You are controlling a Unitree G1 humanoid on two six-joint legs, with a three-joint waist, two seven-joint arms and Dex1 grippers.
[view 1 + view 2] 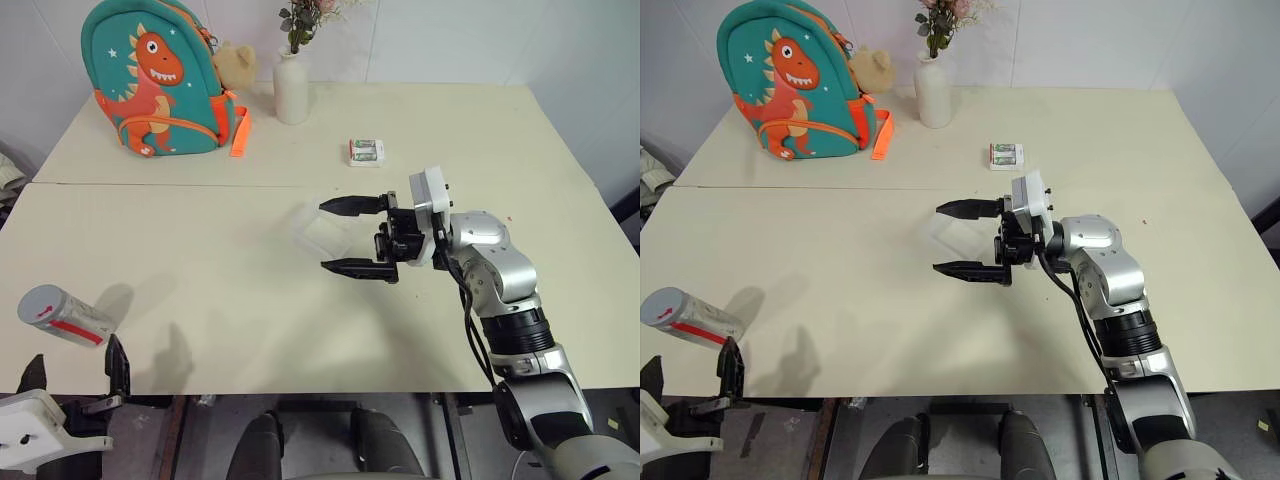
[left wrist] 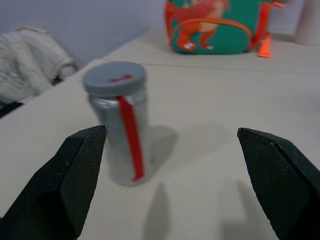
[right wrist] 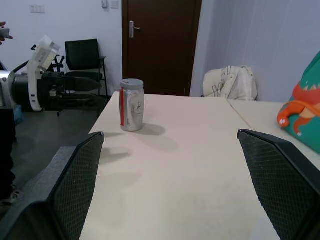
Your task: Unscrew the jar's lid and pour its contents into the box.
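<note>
Near the table's front left corner stands the jar [image 1: 62, 316], upright, silvery body with a red strip down its side, no writing I can read on it. Its lid [image 2: 114, 78] is on, grey with a small red mark on top. My left gripper [image 1: 75, 373] sits just off the table edge in front of the jar, fingers [image 2: 75, 175] spread wide, holding nothing, apart from the jar. The box [image 1: 322, 232], clear plastic, lies near the table's middle, hard to make out. My right gripper [image 1: 350, 235] hangs above the table [image 1: 250, 330] by the box, pointing left, fingers [image 1: 352, 205] wide apart, nothing between them; whether they touch the box I can't tell. Behind it lies a small white-and-green battery pack [image 1: 366, 151], print too small to read. At the back, a white vase [image 1: 291, 90] with flowers, a teal backpack [image 1: 155, 80] with an orange dinosaur on it, a plush bear [image 1: 234, 62] beside it.
</note>
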